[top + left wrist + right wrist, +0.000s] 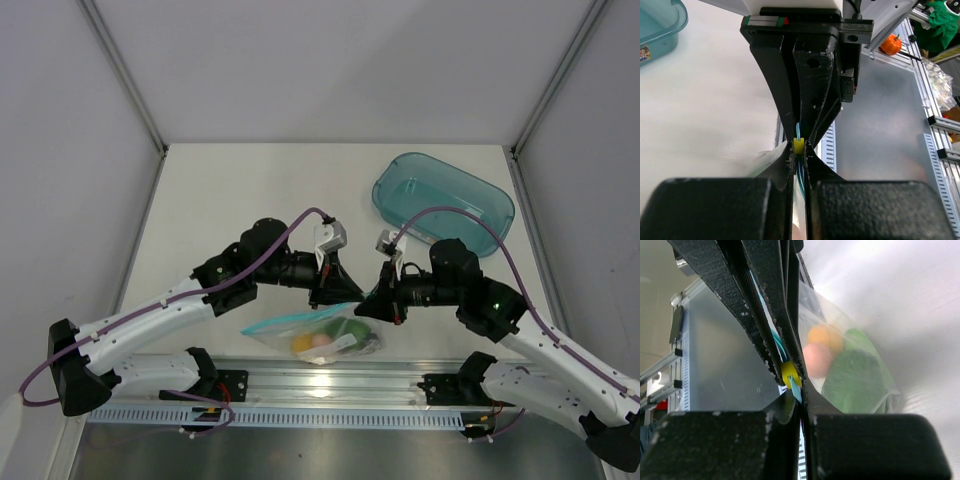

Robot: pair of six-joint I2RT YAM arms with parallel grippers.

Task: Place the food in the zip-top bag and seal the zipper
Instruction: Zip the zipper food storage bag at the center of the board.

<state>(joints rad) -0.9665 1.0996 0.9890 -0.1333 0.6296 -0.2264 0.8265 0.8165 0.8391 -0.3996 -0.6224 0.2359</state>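
The zip-top bag (pixel 318 335) hangs at the table's near edge, with the food inside it: a yellow-orange fruit (pixel 303 345), a pink piece (pixel 322 342) and green pieces (pixel 352 333). My left gripper (pixel 335 297) and right gripper (pixel 375 308) meet tip to tip at the bag's right end, both shut on the zipper (pixel 300 317). In the left wrist view my left gripper (pixel 799 151) pinches a yellow slider on the blue strip. In the right wrist view my right gripper (pixel 801 396) pinches the strip below the slider (pixel 789 374), and the food (pixel 855 377) shows through the plastic.
A teal oval tub (pixel 443 202) stands at the back right of the table. An aluminium rail (pixel 330 385) runs along the near edge under the bag. White walls close in the table on the left, back and right.
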